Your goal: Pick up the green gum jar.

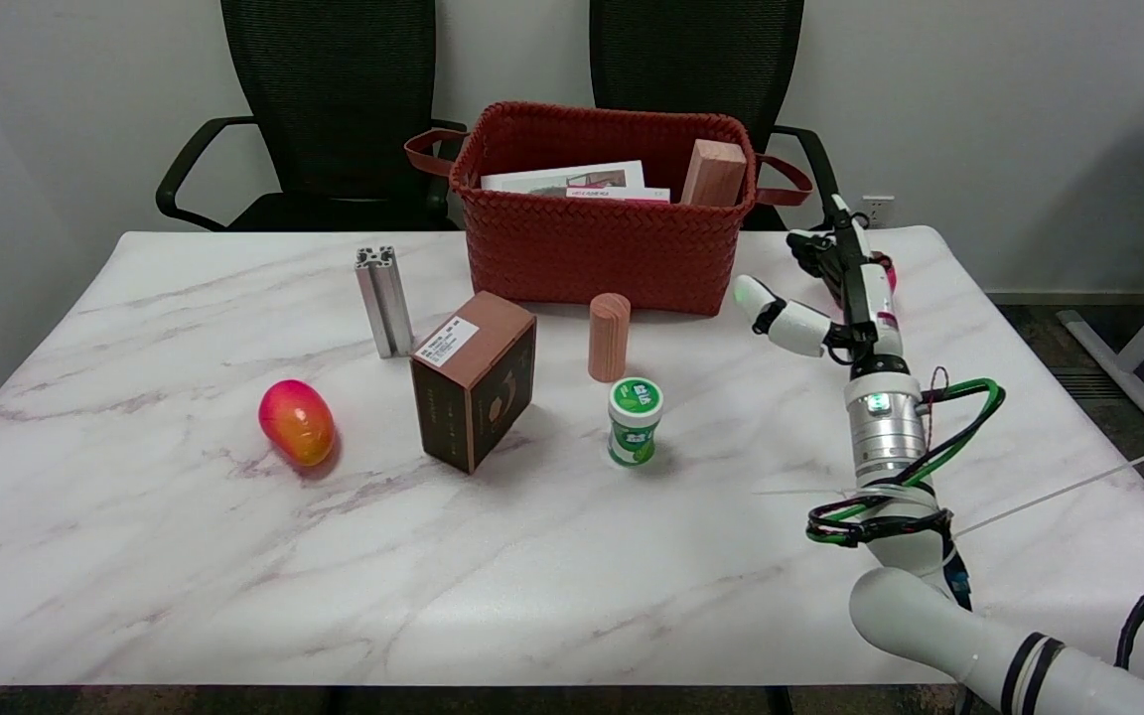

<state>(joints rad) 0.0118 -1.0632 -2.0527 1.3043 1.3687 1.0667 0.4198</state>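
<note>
1. Right hand (835, 288): raised above the right part of the table, seen edge-on, fingers spread apart, thumb pointing left toward the basket. It holds nothing and touches nothing. Its white forearm, wrapped with green and black cables, runs down to the picture's lower right.
2. Gum jar (635, 421): green, with a white and green lid, standing upright on the table (572, 596). It lies to the left of the hand and nearer the camera, well apart from the fingers.
3. Wooden cylinder (609, 337): upright, just behind the gum jar, left of the hand, apart from the jar.
4. Basket (602, 248): red woven, with handles at both ends, at the far side of the table, left of the hand and close to the thumb tip without touching it. Inside it stand a wooden block (713, 173) at the right end and flat printed cards (572, 181) toward the left.
5. Brown box (474, 379): with a white label on top, standing on the table, farther left of the hand than the jar.
6. Metal bar (382, 301): a short silver ribbed length, upright, behind and left of the brown box.
7. Mango (297, 422): red and yellow, lying farthest left of the hand, well apart from all other items.
8. Chairs (334, 109): two black office chairs behind the table, beyond the basket.
</note>
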